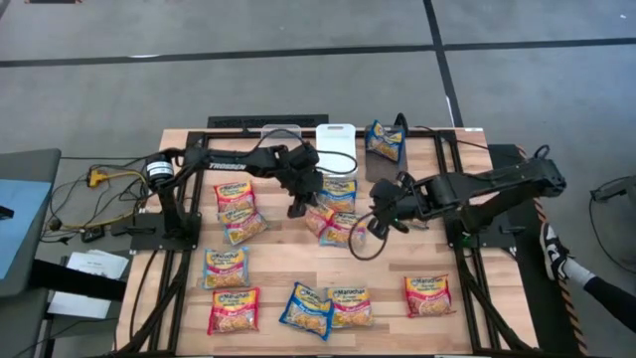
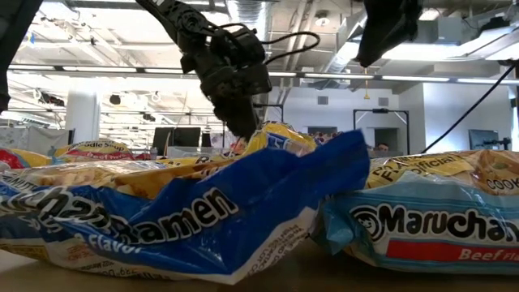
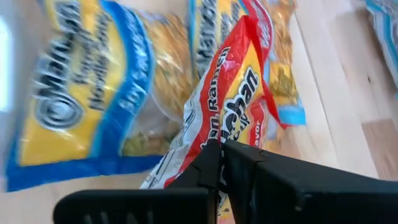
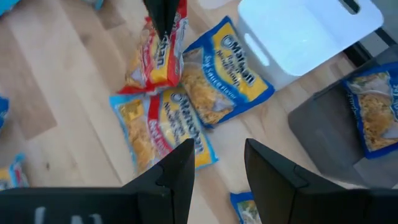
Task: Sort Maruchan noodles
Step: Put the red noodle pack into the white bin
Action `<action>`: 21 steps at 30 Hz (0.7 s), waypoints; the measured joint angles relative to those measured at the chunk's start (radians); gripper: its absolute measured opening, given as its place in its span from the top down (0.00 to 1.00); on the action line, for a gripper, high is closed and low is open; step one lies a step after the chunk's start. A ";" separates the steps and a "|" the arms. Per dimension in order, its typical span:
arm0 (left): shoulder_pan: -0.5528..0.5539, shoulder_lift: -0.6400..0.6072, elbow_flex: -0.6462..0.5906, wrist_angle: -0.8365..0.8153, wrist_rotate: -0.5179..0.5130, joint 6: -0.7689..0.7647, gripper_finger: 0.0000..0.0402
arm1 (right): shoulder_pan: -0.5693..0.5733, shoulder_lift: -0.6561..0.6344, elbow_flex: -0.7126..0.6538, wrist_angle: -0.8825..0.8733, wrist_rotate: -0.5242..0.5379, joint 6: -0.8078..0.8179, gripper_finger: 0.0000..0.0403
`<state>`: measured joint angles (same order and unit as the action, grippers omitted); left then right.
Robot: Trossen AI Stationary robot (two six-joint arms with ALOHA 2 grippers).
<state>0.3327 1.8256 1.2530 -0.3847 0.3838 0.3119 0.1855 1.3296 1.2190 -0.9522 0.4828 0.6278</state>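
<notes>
The left gripper (image 3: 221, 163) was seen clamped tight on the edge of a red packet (image 3: 233, 118), which hung from its closed fingers above the middle of the wooden table (image 1: 388, 283). In the right wrist view the same packet dangled from those fingers over two packets lying on the wood: a blue-edged packet (image 4: 217, 71) and a red-striped packet (image 4: 163, 127) beside it, overlapping at their corners. The right gripper (image 4: 217, 165) was held near that cluster, toward the table's right, its jaws parted with nothing between them. Beyond the cluster a white bin (image 4: 308, 31) was set at the table's far edge, and next to it a dark bin (image 4: 336, 134) in which a blue packet (image 4: 371, 112) lay. Further noodle packets were scattered over the table: a stack of two (image 1: 237, 207) on the left side, two more (image 1: 227, 267) below it, a blue and an orange one (image 1: 323, 308) near the front edge, and a red one (image 1: 428, 295) at the front right.
</notes>
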 joint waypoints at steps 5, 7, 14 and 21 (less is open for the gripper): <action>0.016 0.000 0.035 0.000 -0.003 0.007 1.00 | -0.070 0.000 0.000 0.011 -0.038 -0.008 0.59; 0.017 0.000 0.037 -0.001 -0.003 0.007 1.00 | -0.099 0.000 0.000 0.012 -0.080 -0.009 0.59; 0.017 0.000 0.037 -0.005 -0.003 0.018 1.00 | -0.159 0.023 -0.007 0.063 -0.193 -0.021 0.59; 0.017 0.000 0.037 -0.001 -0.003 0.017 1.00 | -0.203 0.077 -0.075 0.296 -0.276 -0.063 0.59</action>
<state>0.3496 1.8256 1.2896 -0.3855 0.3813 0.3294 -0.0174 1.4064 1.1444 -0.6562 0.2063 0.5644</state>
